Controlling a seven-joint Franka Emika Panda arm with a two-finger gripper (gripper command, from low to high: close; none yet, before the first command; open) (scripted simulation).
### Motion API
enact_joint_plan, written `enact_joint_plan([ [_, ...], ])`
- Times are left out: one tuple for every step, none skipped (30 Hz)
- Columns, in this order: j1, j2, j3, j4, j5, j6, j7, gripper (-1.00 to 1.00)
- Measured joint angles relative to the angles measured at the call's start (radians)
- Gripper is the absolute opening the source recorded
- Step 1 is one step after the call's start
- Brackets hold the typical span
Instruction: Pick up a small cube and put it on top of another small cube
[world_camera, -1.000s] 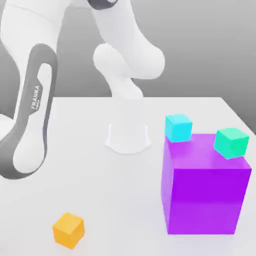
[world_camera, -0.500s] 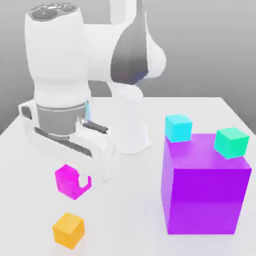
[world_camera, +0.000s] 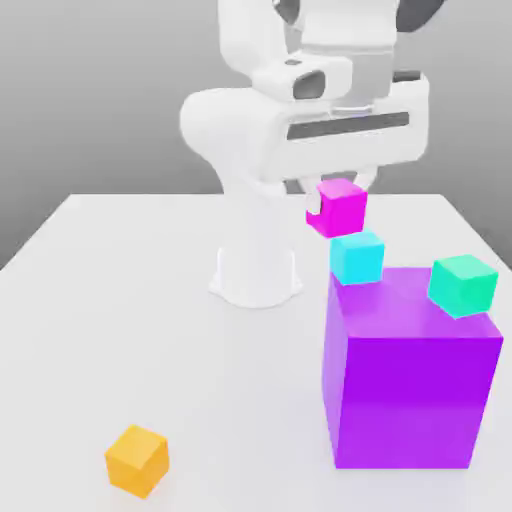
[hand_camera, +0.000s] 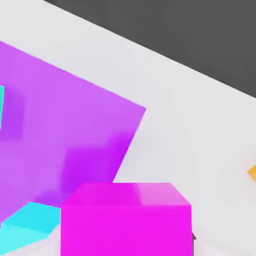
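My gripper (world_camera: 338, 205) is shut on the small magenta-pink cube (world_camera: 340, 208) and holds it in the air just above the small cyan cube (world_camera: 357, 257), with a thin gap between them. The cyan cube rests on the back left corner of the large purple cube (world_camera: 408, 365). Seen from the hand, the magenta cube (hand_camera: 126, 219) fills the foreground and a corner of the cyan cube (hand_camera: 25, 227) shows beside and below it.
A teal-green small cube (world_camera: 463, 284) sits on the far right corner of the large purple cube (hand_camera: 60, 135). An orange cube (world_camera: 137, 460) lies near the table's front at the exterior view's left. The arm's white base (world_camera: 256, 270) stands behind the cubes.
The arm has swung from the exterior view's left to the right, lifting the magenta cube off the table and carrying it to just above the cyan cube.
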Motion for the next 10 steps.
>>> enact_joint_plan([
  [0.029, -0.037, 0.0, -0.017, 0.004, -0.019, -0.046, -1.0],
  [0.058, -0.073, 0.0, -0.034, 0.008, -0.038, -0.091, -1.0],
  [0.073, -0.082, 0.002, -0.057, 0.012, -0.025, -0.113, -1.0],
  [0.08, -0.079, 0.006, -0.083, 0.016, 0.003, -0.125, -1.0],
  [0.084, -0.07, 0.01, -0.11, 0.019, 0.039, -0.131, -1.0],
  [0.086, -0.058, 0.014, -0.137, 0.023, 0.078, -0.135, -1.0],
  [0.086, -0.046, 0.018, -0.163, 0.028, 0.117, -0.138, 1.0],
  [0.086, -0.046, 0.018, -0.163, 0.028, 0.117, -0.138, 1.0],
  [0.086, -0.046, 0.018, -0.163, 0.028, 0.117, -0.138, 1.0],
  [0.086, -0.046, 0.018, -0.163, 0.028, 0.117, -0.138, 1.0],
])
